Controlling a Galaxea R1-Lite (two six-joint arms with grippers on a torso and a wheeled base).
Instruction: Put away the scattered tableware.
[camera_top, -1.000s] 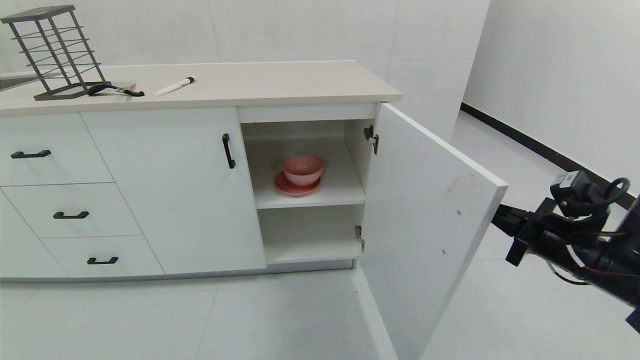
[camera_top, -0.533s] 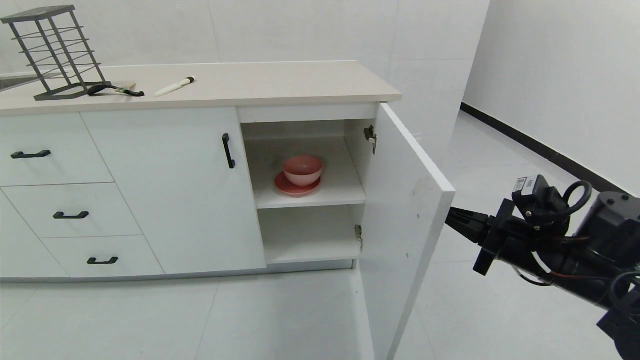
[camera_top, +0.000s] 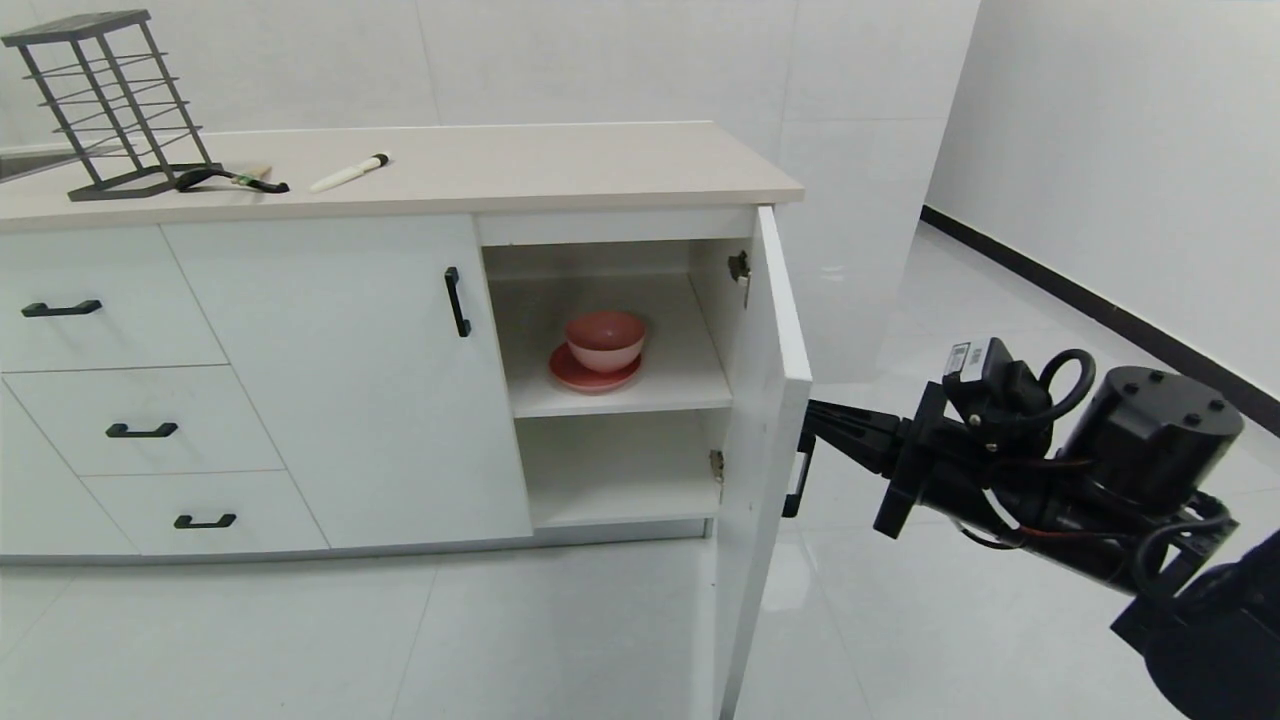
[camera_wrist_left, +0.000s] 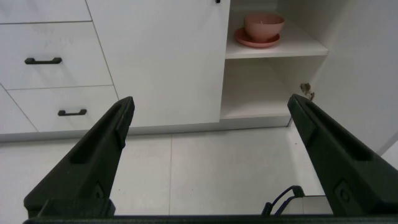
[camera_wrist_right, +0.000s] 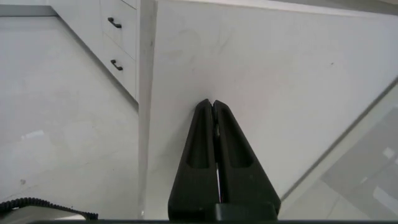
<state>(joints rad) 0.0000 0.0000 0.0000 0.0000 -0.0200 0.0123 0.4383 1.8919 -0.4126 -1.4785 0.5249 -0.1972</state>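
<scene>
On the upper shelf of the open cabinet, a pink bowl (camera_top: 605, 340) sits on a red plate (camera_top: 594, 376); the left wrist view shows the same bowl (camera_wrist_left: 263, 25) and plate (camera_wrist_left: 257, 41). The white cabinet door (camera_top: 765, 400) stands about edge-on to me, half swung in. My right gripper (camera_top: 815, 415) is shut, and its tip presses on the door's outer face beside the black door handle (camera_top: 795, 480). In the right wrist view the shut gripper (camera_wrist_right: 212, 104) touches the door panel (camera_wrist_right: 280, 74). My left gripper (camera_wrist_left: 210, 106) is open with nothing in it, low before the cabinet.
The counter carries a dark wire rack (camera_top: 105, 105), a black-handled tool (camera_top: 230, 180) and a white-handled utensil (camera_top: 348, 172). Three drawers (camera_top: 110, 390) and a closed door with a black handle (camera_top: 457, 301) lie to the left. Open tiled floor spreads in front.
The cabinet door has swung in from wide open to about half shut. My right gripper has travelled left with it, staying against its outer face.
</scene>
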